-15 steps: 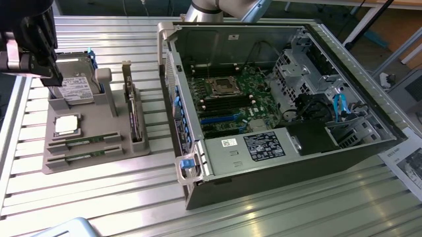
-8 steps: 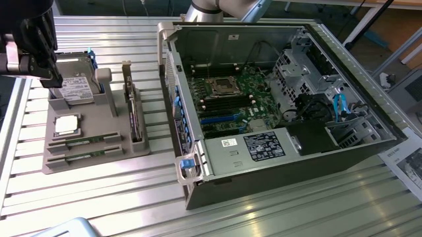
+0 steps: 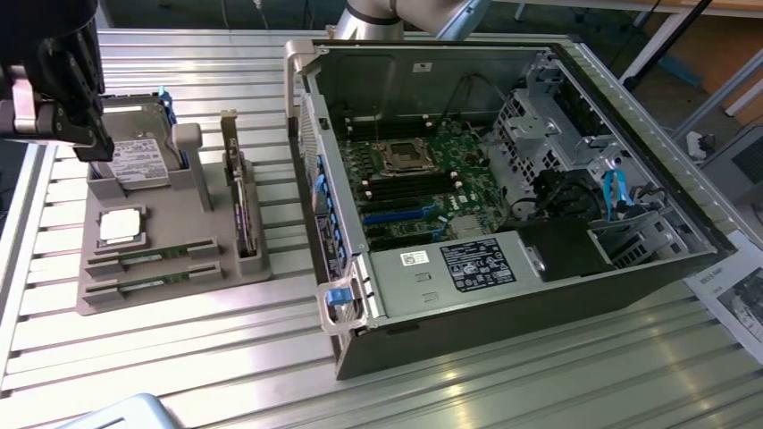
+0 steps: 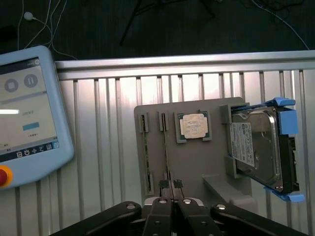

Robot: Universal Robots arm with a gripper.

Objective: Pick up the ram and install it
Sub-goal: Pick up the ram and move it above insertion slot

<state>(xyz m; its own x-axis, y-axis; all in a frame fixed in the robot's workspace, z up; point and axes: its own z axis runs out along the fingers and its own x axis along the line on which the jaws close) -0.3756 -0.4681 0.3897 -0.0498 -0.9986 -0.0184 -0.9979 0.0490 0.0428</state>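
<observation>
The claw (image 4: 171,186) hangs above the grey holder (image 3: 197,228) with its fingers pressed together and nothing between them. In the exterior view it shows as a dark mass over the holder's far end. The ram (image 4: 165,147) lies on edge in a narrow slot of that holder, next to the processor chip (image 3: 120,225), and the hard drive (image 3: 141,161) stands beyond it. Seen from outside, the holder sits at about nine o'clock from the open computer case (image 3: 537,313), with the ram near the holder's six o'clock end. The pick is not yet made. To do it well, I judge the fingers should part before they drop, straddle the stick's long edges near its middle, and lift straight up so the thin board neither twists nor drags against the slot walls. The neighbouring slot is close, so alignment matters more than speed. The counter (image 3: 214,357) is ribbed, shiny aluminium, and its grooves could catch a dropped stick. A pale blue control tablet (image 4: 29,113) lies on it near the holder. Past the counter's edge is a dark floor (image 4: 172,24) with loose cables.
</observation>
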